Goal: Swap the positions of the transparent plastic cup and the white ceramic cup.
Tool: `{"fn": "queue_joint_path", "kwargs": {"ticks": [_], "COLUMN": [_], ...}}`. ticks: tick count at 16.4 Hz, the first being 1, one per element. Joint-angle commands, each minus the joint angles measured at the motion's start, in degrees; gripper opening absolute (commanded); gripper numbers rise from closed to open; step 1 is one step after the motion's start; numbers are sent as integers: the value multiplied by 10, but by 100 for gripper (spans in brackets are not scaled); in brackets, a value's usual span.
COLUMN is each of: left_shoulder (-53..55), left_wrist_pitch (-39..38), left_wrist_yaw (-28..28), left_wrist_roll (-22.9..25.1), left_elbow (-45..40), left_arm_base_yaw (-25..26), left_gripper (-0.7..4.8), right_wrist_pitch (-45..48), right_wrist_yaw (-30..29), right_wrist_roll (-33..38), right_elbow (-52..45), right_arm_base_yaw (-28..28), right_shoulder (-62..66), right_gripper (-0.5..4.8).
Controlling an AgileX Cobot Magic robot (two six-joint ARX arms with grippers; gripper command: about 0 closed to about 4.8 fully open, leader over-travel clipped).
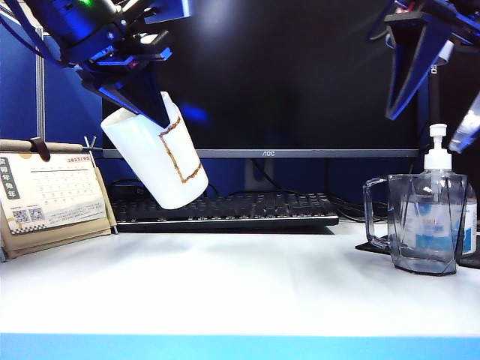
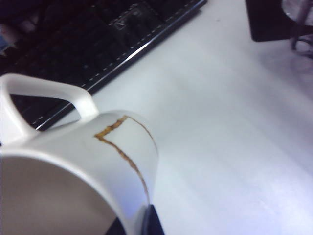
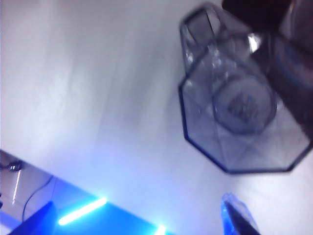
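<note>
Above the right side of the table (image 1: pixel 240 292), the right gripper (image 1: pixel 442 97) hung with its jaws spread wide and nothing between them, and the transparent plastic cup (image 1: pixel 420 223) stood directly below it, upright on the surface with its handle turned toward the table's middle. That was the relation the coming move seemed to turn on: the cup's long axis ran vertical, its open mouth faced up at the jaws, and the right arm was clearly the nearer one, so a straight descent over the rim or wall looked like the likely approach. A pump bottle (image 1: pixel 439 161) stood just behind the cup, close enough to crowd a finger coming down on the far side, and a dark mat (image 1: pixel 373 246) lay at the cup's base. Over the left side, the left gripper (image 1: pixel 139 86) was pressed shut on the rim of the white ceramic cup (image 1: pixel 156 159), holding it clear of the table and tilted, base swung toward the centre. A keyboard (image 1: pixel 225 210) lay at the back beneath the monitor (image 1: pixel 268 75), and a desk calendar (image 1: pixel 49 199) stood at the far left, well apart from the transparent cup.
</note>
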Motion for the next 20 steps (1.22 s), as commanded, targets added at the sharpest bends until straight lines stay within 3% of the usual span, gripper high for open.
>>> {"fn": "queue_joint_path", "kwargs": {"ticks": [1,6,13,20], "left_shoulder": [-6,-6,-6,-6], "left_wrist_pitch": [29,29,24,25], "left_wrist_yaw": [7,11,10,10], "left_wrist_roll": [-12,-25,-25,-24], "left_elbow": [6,6,6,6], "left_arm_base_yaw": [0,0,0,0], "left_gripper": [-6,-6,-6,-6], "right_wrist_pitch": [9,16,27,-11], "right_wrist_yaw": [0,-22,4,9], "right_wrist_roll": [-7,-26,-54,-69], "right_elbow": [4,4,9,83], "right_arm_base_yaw": [1,1,1,9], "right_shoulder": [-2,32,59,82], "right_gripper": [431,431,426,426]}}
